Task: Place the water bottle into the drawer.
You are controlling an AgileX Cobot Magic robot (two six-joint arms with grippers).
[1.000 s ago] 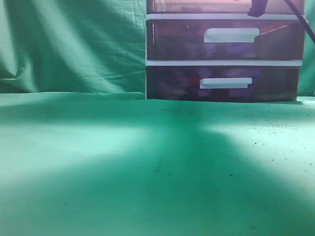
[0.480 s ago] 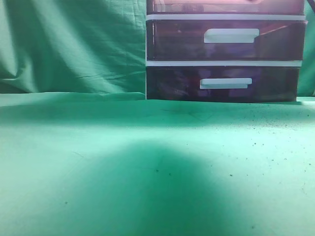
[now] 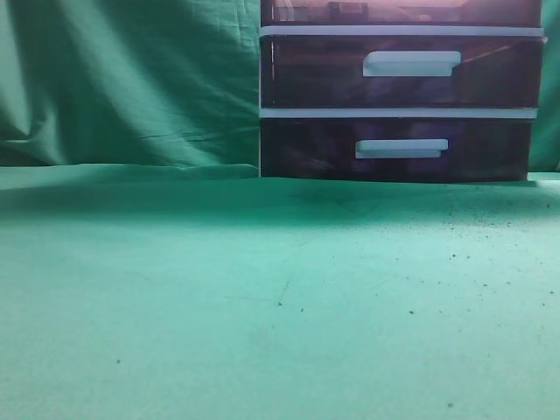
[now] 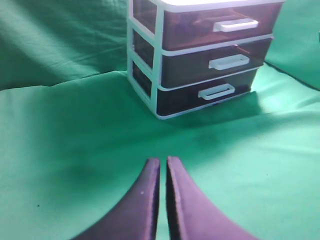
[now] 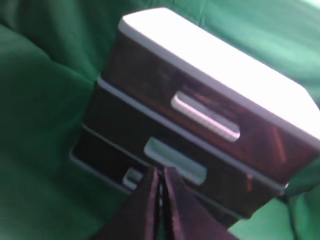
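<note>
- Exterior view: the drawer unit [image 3: 398, 87] stands at the back of the green cloth [image 3: 262, 306], right of centre. Only its lower two drawers and a strip of the top one show; neither arm appears here.
- Left wrist view: all three drawers show, all closed, the unit seen from the front and one side, standing upright on the cloth.
- Right wrist view: looks down at a tilt on the unit's white top [image 5: 215, 60] and the three white handles, the picture blurred.
- Water bottle: not visible in any view, so its place, heading and long axis cannot be told.
- Left gripper [image 4: 163, 167]: fingers pressed nearly together, a thin slit between them, holding nothing, above bare cloth well short of the unit.
- Right gripper [image 5: 160, 175]: fingers likewise together, empty, tips before the lower drawers; contact cannot be told.
</note>
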